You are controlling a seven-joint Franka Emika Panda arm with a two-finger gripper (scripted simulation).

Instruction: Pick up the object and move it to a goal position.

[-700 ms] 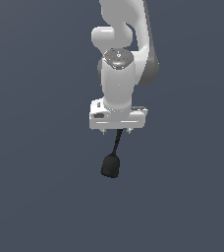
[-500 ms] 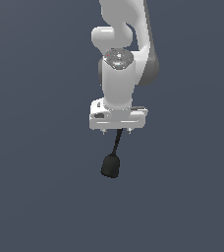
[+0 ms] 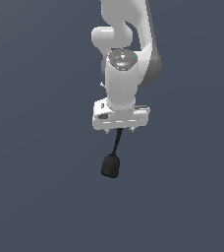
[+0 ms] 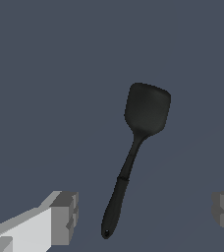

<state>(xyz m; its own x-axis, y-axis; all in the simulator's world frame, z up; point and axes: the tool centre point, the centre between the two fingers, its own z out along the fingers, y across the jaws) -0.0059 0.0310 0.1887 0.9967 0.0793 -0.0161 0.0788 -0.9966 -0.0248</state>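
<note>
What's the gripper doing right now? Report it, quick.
Gripper: open, fingers spread wide on either side of the black spatula's handle, not touching it; holding nothing.

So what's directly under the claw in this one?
A black spatula lies on the grey surface below the open claw, between its fingers and untouched. In the exterior view the claw body covers the handle's upper end.

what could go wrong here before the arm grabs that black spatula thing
1. The end effector is open, its fingers wide on either side of the spatula's thin handle; closing too high would probably miss it.
2. The handle runs at a slant between the fingers, so the grip may twist it.
3. The end of the handle lies between the fingers, so a grip there could let the heavier head tip down.
</note>
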